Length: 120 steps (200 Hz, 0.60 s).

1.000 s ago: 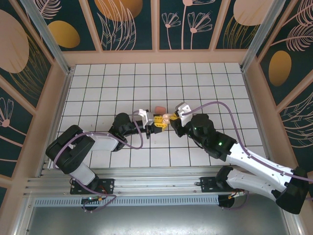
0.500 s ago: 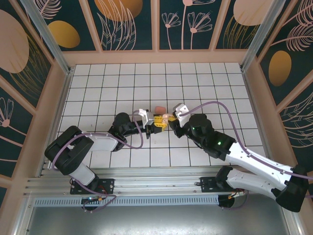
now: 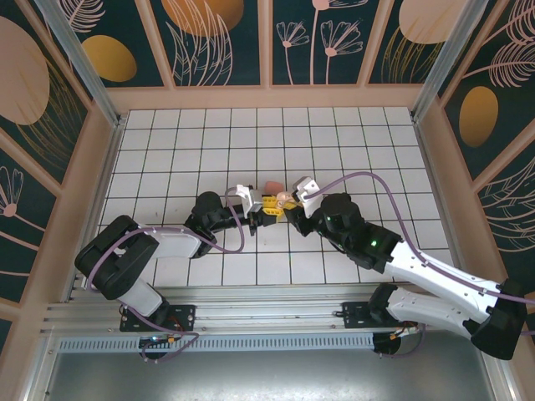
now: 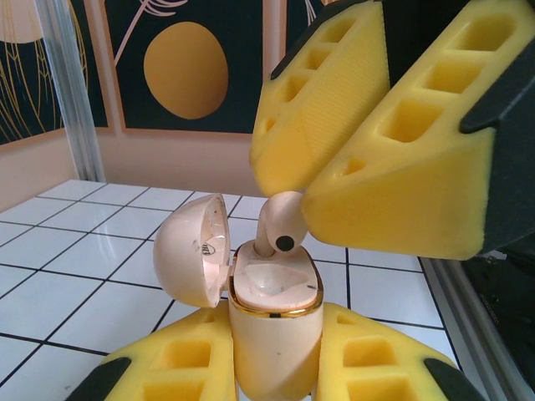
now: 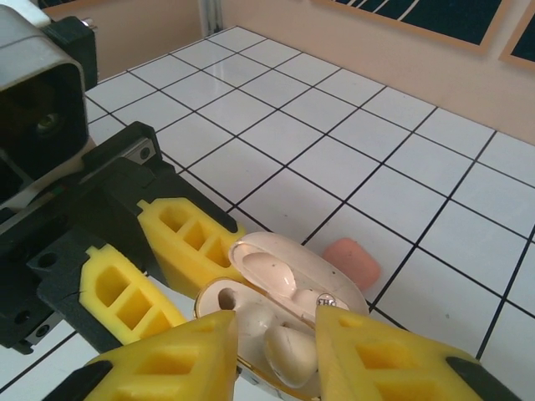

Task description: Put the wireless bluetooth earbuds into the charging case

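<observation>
The charging case is a cream shell with a gold rim, standing upright with its lid swung open. My left gripper is shut on its body. One cream earbud stands tilted in the far well, its stem down and its head sticking up. My right gripper hovers right over the case with its yellow fingers slightly parted either side of that earbud, so it is open. The other well shows as an empty dark hole. From above, both grippers meet mid-table.
A small salmon-pink rounded object lies on the white tiles just beyond the case, also seen from above. Patterned walls and metal posts ring the tiled floor. Open tiles spread all around the two grippers.
My right gripper has edged left, closer over the case, and its fingers have parted a little around the earbud. The left gripper keeps the case still.
</observation>
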Available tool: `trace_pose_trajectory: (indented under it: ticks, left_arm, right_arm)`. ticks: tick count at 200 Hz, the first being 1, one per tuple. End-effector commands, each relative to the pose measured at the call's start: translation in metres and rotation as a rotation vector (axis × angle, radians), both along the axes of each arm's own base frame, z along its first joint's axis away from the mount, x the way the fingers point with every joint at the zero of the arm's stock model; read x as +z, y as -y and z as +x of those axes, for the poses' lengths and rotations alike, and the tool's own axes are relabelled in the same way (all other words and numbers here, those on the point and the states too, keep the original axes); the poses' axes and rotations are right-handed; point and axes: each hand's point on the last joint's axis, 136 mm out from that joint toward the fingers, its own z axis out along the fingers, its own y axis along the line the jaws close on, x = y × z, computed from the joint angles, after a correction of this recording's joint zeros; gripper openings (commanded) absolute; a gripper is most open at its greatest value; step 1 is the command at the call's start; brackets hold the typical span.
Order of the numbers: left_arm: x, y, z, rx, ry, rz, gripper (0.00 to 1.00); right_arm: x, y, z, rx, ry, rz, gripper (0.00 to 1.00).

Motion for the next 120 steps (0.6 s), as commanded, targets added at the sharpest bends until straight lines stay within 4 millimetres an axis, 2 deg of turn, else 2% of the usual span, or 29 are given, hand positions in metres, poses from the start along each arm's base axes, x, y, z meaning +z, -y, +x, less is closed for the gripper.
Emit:
trace_pose_trajectory:
  ticks: [1,120]
  left_arm:
    - [0.045,-0.001,0.003,0.025,0.113,-0.102,0.11]
    - [0.039,-0.004,0.002,0.035,0.107,-0.094,0.11]
  right_arm:
    - [-0.007,-0.007,-0.013,0.060,-0.045,-0.025,0.33]
    - [0.032,-0.008,-0.016,0.071,-0.017,0.094,0.56]
